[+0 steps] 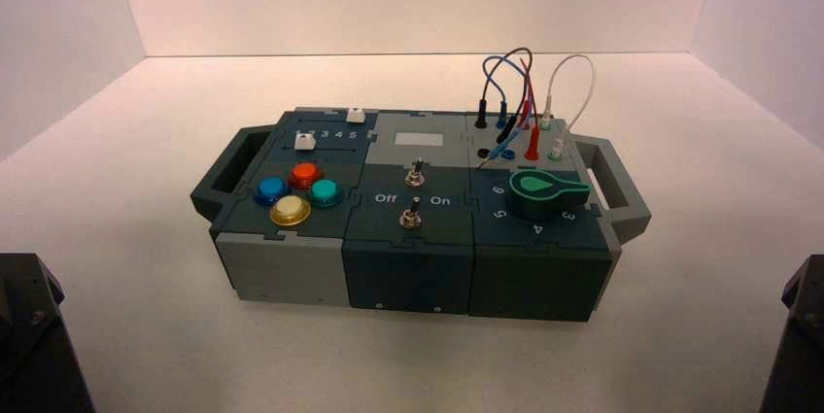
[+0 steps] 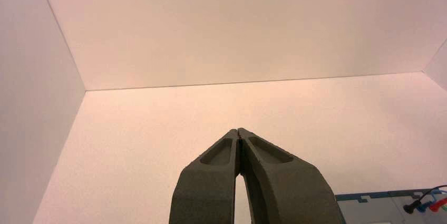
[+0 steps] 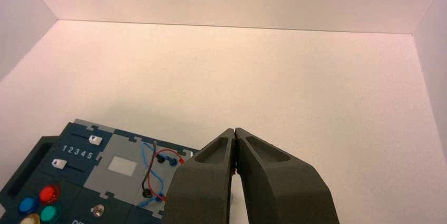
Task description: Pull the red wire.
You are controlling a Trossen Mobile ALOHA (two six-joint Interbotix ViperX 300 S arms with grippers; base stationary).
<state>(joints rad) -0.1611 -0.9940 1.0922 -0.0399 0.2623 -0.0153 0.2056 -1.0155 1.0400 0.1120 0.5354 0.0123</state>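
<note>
The red wire (image 1: 529, 92) rises in a tall loop at the box's back right and ends in red plugs (image 1: 532, 150) set in the socket panel among black, blue and white wires. In the right wrist view the red wire (image 3: 149, 182) curves across the grey socket panel, partly hidden behind my fingers. My right gripper (image 3: 234, 130) is shut and empty, held up in front of the box. My left gripper (image 2: 239, 130) is shut and empty, away from the box; a red plug (image 2: 437, 204) shows at the corner of its view. Both arms are parked at the front.
The box (image 1: 291, 272) has handles at both ends, coloured round buttons (image 1: 304, 174) at the left, two toggle switches (image 1: 414, 175) in the middle, a green knob (image 1: 544, 191) at the right, and sliders (image 3: 95, 139) at the back left. White walls enclose the floor.
</note>
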